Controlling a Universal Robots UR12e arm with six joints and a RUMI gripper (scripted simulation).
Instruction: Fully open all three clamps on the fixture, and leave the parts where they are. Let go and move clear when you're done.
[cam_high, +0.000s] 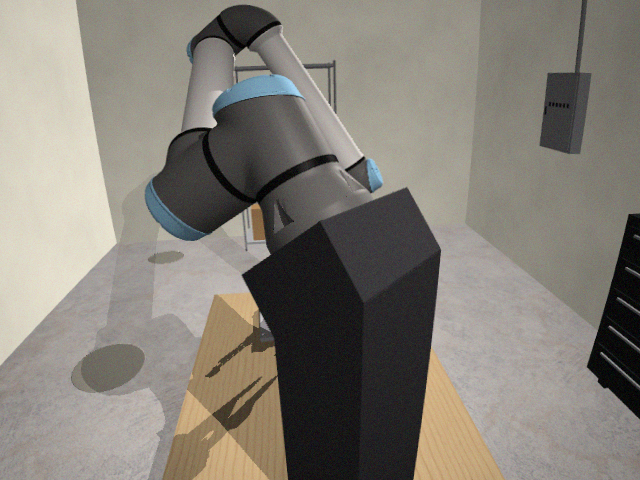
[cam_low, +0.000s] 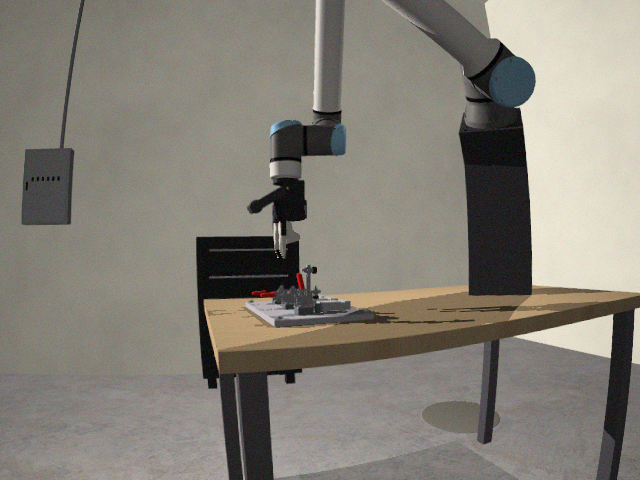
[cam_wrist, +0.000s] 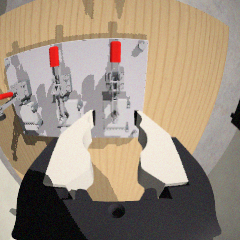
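While the gripper (cam_wrist: 115, 142) hangs above the fixture (cam_wrist: 80, 90) near the table (cam_low: 413, 320) end, its jaws stand partly apart, holding nothing. Nearest below: right clamp (cam_wrist: 114, 82), red handle (cam_wrist: 115, 51) pointing away. Judgement: descend straight, hook that handle squarely, swing it fully over; avoid nudging the parts.

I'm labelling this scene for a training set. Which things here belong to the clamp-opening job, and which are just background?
Part of the job:
- fixture plate
- three red-handled clamps
- gripper, partly open, holding nothing, above the fixture

Just there:
- wooden table
- black drawer cabinet
- grey wall box
- shelf rack behind the arm
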